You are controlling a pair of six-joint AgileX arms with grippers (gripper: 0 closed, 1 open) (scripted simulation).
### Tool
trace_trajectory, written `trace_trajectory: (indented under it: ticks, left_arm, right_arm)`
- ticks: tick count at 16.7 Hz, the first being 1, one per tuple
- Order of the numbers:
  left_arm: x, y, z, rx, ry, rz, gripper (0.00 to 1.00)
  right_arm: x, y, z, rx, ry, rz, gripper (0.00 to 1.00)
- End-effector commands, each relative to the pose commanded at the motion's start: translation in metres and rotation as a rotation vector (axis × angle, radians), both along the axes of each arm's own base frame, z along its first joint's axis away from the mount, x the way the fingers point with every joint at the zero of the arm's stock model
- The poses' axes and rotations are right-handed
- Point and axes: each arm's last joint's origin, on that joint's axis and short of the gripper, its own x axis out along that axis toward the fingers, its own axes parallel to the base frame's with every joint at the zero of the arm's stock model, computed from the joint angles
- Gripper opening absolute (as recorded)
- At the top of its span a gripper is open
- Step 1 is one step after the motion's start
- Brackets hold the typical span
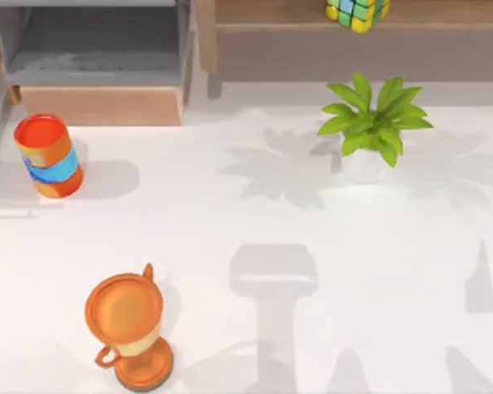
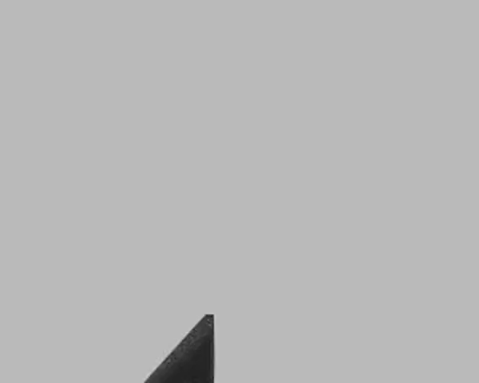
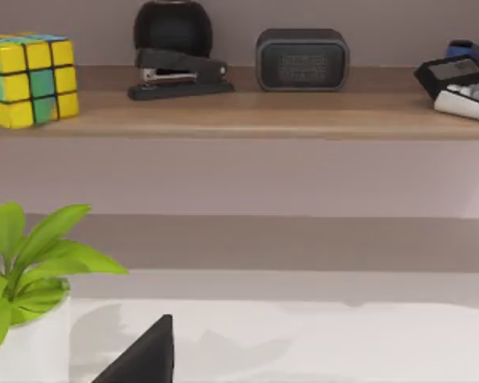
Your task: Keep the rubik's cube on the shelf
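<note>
Nearest, in the right wrist view: a dark corner of the right gripper point(image 3: 148, 359), low above the white table point(image 1: 255, 205). Released or clenched, cannot tell. Carries nothing that can be seen.

In the left wrist view: a similar dark corner of the left gripper point(image 2: 188, 359) before plain grey. Cannot tell its state either. Faces nothing of the task, so seems parked.

In the lower left of the top view: an orange trophy cup point(image 1: 127, 328), upright. Farther, at the left edge: an orange-and-blue can point(image 1: 48, 156), a little tilted. Both well apart from the task's things.

In the right half of the top view, above the middle: a potted plant point(image 1: 370, 123), on the table just in front of the shelf point(image 1: 279, 16).

Farthest, at the upper right edge of the top view: the rubik's cube point(image 1: 357, 12), resting on the top board of the shelf, near its front edge, behind the plant. In the right wrist view, sits flat on the board with a stapler point(image 3: 180, 76) beside it, apart, then a dark speaker point(image 3: 302, 60) and a calculator point(image 3: 463, 84) farther along.

Decisive relation: lies ahead of the right gripper, beyond the plant and higher than the table. No long axis, being a cube. Looks nearer to the right arm. Judging from this, appears placed as the task asks; probably needs no further grasp.
</note>
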Motion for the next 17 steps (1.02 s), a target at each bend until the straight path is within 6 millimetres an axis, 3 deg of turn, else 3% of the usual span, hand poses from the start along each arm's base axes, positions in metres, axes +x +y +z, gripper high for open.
trace_trajectory:
  ticks: [2, 4, 8, 12, 17]
  left_arm:
    - [0.072, -0.001, -0.004, -0.046, -0.166, -0.279, 1.0]
    - [0.136, -0.014, -0.007, -0.127, -0.309, -0.534, 1.0]
    - [0.231, -0.063, -0.013, -0.354, -0.518, -0.955, 1.0]
    - [0.286, -0.116, -0.017, -0.597, -0.626, -1.243, 1.0]
    - [0.316, -0.159, -0.022, -0.813, -0.666, -1.429, 1.0]
  right_arm:
    - [0.0, 0.0, 0.0, 0.0, 0.0, 0.0, 1.0]
    - [0.0, 0.0, 0.0, 0.0, 0.0, 0.0, 1.0]
    - [0.0, 0.0, 0.0, 0.0, 0.0, 0.0, 1.0]
    - [0.0, 0.0, 0.0, 0.0, 0.0, 0.0, 1.0]
    - [0.0, 0.0, 0.0, 0.0, 0.0, 0.0, 1.0]
